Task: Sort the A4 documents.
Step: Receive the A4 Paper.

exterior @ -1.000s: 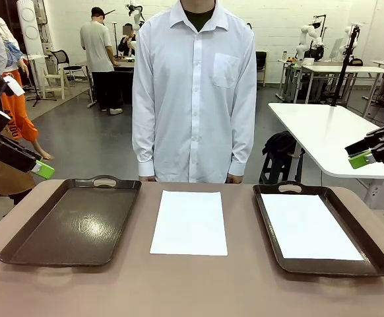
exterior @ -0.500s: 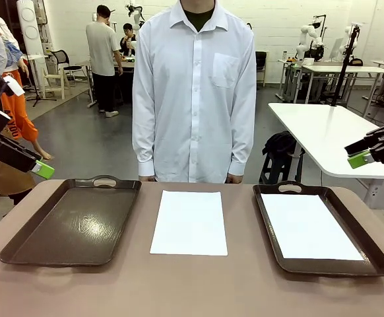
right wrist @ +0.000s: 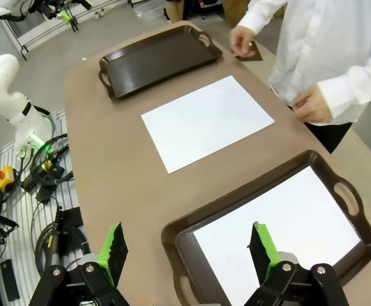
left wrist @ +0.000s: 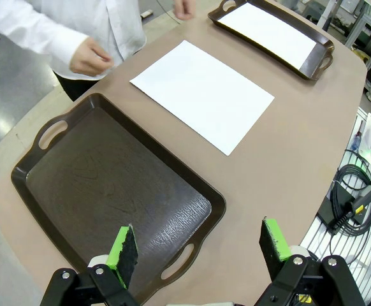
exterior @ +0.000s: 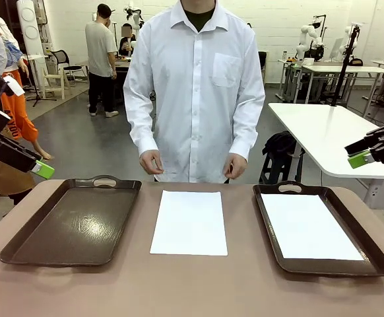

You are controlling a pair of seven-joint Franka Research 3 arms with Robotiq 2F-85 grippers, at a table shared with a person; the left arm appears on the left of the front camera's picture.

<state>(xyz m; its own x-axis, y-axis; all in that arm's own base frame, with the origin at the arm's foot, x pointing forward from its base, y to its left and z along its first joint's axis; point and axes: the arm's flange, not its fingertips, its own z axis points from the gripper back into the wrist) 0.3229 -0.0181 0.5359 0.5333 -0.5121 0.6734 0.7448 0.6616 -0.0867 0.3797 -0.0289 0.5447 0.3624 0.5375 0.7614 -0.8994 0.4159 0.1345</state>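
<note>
While the left end effector (left wrist: 199,241) hangs raised off the left side of the desk (exterior: 192,290) and the right end effector (right wrist: 189,247) hangs raised off its right side, both are released, jaws spread wide with nothing between the green pads. Two dark brown handled trays sit at opposite ends of the desk. One sheet (exterior: 189,222) lies flat on the bare desk between them, touching neither, a short edge toward the far side. The other sheet (exterior: 309,226) lies flat inside the right tray (exterior: 266,224), covering most of its floor. The left tray (exterior: 73,224) shows its whole dark floor. A person in a white shirt stands at the far edge, one hand (exterior: 151,161) and the other hand (exterior: 235,165) loosely curled just above that edge, apart from both sheets.
</note>
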